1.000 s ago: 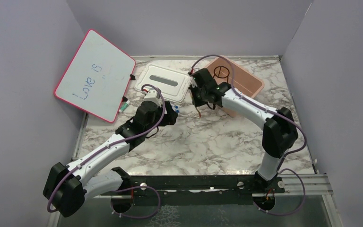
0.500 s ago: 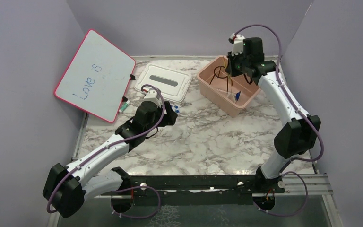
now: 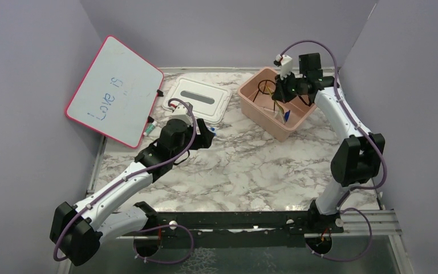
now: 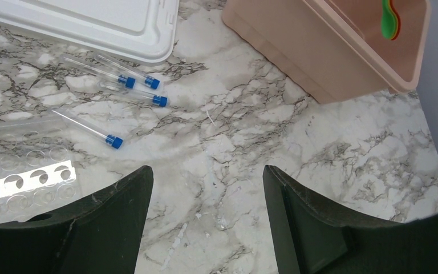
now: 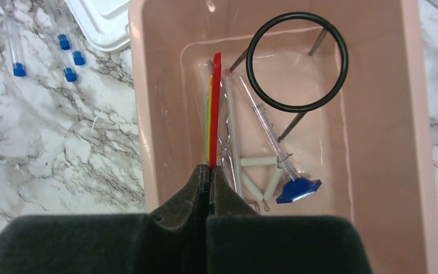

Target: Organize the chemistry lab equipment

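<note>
The right end effector (image 5: 209,170) hangs over a pink bin (image 5: 376,171) at the bench's 1 o'clock. It is clenched on the near end of a red stick (image 5: 215,108), with yellow and green ones pressed beside it. Below lie a black ring stand (image 5: 249,57) and a glass tube (image 5: 265,123). Dropped from here, the sticks might strike the glass or bounce out.

The left end effector (image 4: 207,171) is released, grasping nothing, above the bench (image 4: 234,142). Four blue-capped tubes (image 4: 159,101) lie at its 10 o'clock.

Only the wrist views show the bin's contents and the tubes clearly; the overhead view shows both arms.
</note>
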You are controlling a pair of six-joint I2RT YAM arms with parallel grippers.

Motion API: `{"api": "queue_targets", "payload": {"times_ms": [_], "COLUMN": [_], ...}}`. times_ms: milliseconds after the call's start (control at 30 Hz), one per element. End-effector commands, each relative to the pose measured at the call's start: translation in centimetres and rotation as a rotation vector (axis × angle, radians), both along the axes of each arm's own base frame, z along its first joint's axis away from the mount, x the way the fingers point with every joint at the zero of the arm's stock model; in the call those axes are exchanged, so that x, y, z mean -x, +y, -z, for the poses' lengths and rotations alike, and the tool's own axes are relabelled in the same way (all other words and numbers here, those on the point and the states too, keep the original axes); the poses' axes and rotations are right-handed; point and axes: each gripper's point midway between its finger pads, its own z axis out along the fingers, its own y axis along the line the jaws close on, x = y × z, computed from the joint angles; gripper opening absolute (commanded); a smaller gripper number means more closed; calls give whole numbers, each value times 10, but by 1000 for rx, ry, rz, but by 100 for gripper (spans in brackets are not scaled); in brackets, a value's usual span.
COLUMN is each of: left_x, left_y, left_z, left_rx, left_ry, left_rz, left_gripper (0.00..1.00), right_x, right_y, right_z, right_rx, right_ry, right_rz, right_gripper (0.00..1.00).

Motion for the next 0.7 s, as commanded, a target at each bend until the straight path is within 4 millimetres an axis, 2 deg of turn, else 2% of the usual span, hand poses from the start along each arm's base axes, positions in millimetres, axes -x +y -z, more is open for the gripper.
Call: {"api": "queue_targets", "payload": {"times_ms": [0,133,367,500,667], "left_x": [-1,-2,-3,-5,-6], "left_y": [1,2,3,6,10], "left_z": [-15,-13,-16,-19,-22], "left_rx": [-3,-6,-7,-14,-26], "left_ry": [-32,-28,-26,-32,-38], "left_rz": [-3,-7,-16,-35,-52], "left_gripper": [74,74,74,74,74], "right_x": [8,8,11,13,12], "right_y": [9,7,4,7,8], "right_z": [36,61,93,97,86], "right_rx": [-6,21,45,29,20], "right_ry": [85,130,200,231,211], "right_rz": [-89,-100,-104,-109,-104], "right_gripper": [2,2,4,6,22]}}
